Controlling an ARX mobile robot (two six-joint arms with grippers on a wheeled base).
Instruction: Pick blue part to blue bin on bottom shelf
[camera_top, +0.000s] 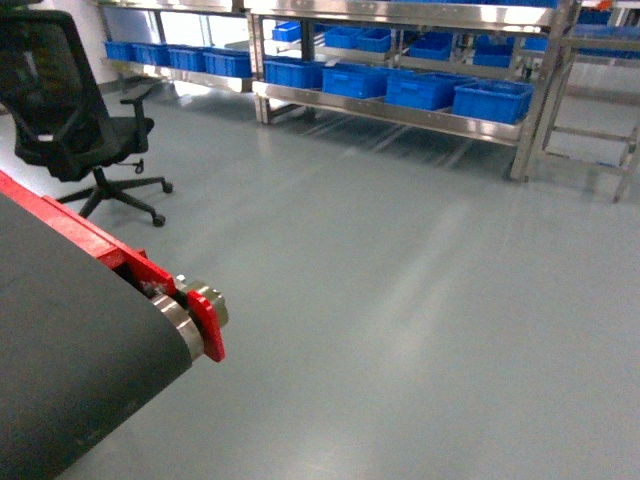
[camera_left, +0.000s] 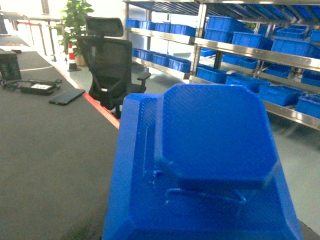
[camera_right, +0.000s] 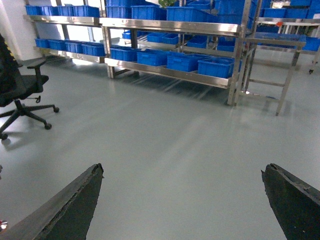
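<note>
The blue part (camera_left: 210, 165), a chunky piece with a raised octagonal top, fills the lower left wrist view right at my left gripper's jaws. It hangs over the black belt's edge, and the fingers are hidden behind it. My right gripper (camera_right: 184, 169) is open, with its two dark fingertips (camera_right: 90, 182) wide apart over bare grey floor. Across the floor stands the bottom shelf (camera_top: 400, 114), a low steel rack level holding a row of blue bins (camera_top: 490, 100). The same bins (camera_right: 215, 66) show in the right wrist view. Neither arm shows in the head view.
A black conveyor belt (camera_top: 70, 340) with a red side rail and end roller (camera_top: 200, 310) is at the lower left. A black office chair (camera_top: 80, 110) stands beside it. A steel step frame (camera_top: 590, 120) is at the right of the racks. A phone (camera_left: 67, 96) lies on the belt.
</note>
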